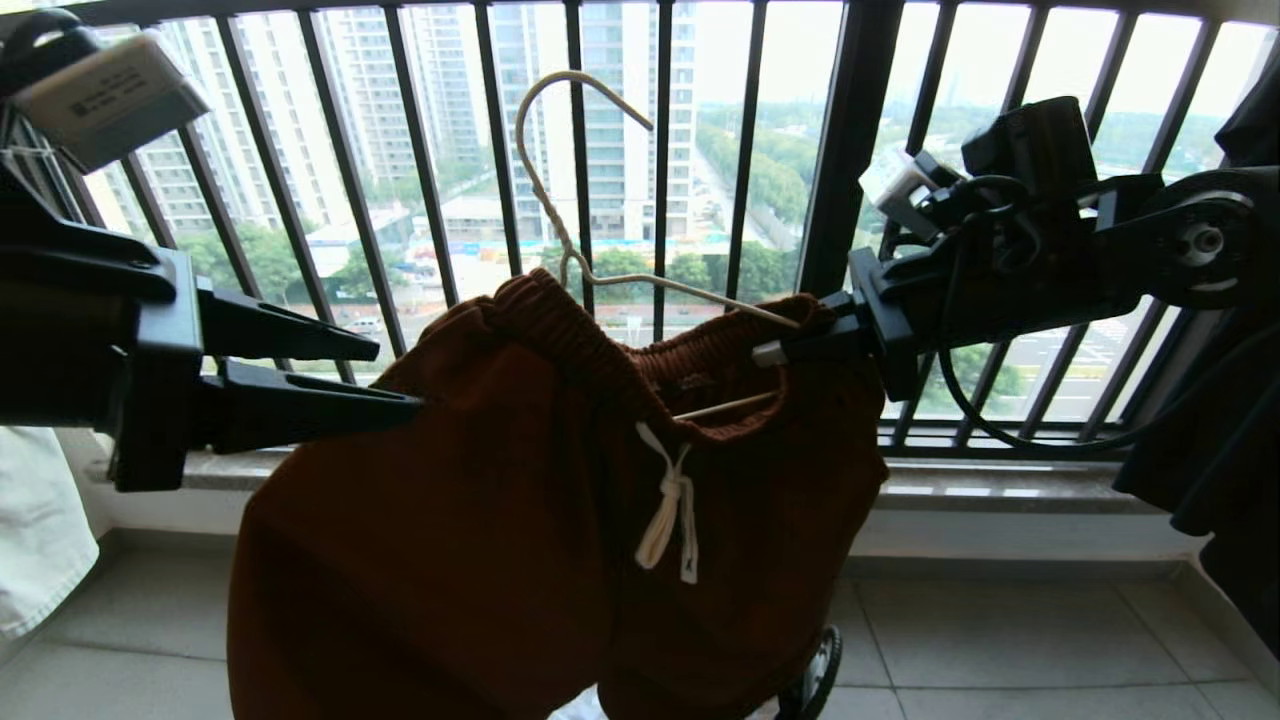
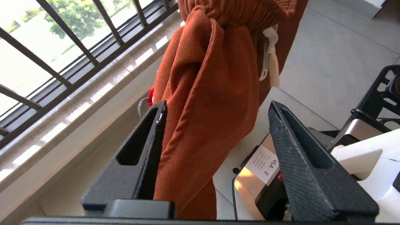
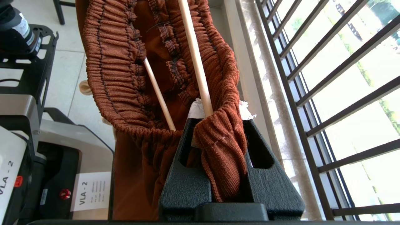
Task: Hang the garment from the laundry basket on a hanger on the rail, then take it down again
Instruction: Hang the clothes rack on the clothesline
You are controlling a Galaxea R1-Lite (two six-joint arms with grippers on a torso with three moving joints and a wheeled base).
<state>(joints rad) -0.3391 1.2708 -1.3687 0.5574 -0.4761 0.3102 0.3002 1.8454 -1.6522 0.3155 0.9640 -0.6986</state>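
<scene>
While the right pincer (image 1: 775, 352) clamps shorts (image 1: 520, 520) and hanger (image 1: 560, 230) mid-frame, the left pincer (image 1: 400, 375) gapes; next, hook the rail.

Strong daylight pours in through the black balcony railing (image 1: 660, 170), washing the sky and towers beyond to near white. Against it, both arms in the head view fall into heavy silhouette. The garment (image 1: 520, 520) is backlit, its front dull and shadowed. In the wrist views the same cloth glows orange where sun strikes it, and bright patches glare on the stone sill (image 2: 93, 90). Railing bars splay outward toward the head view's corners.
</scene>
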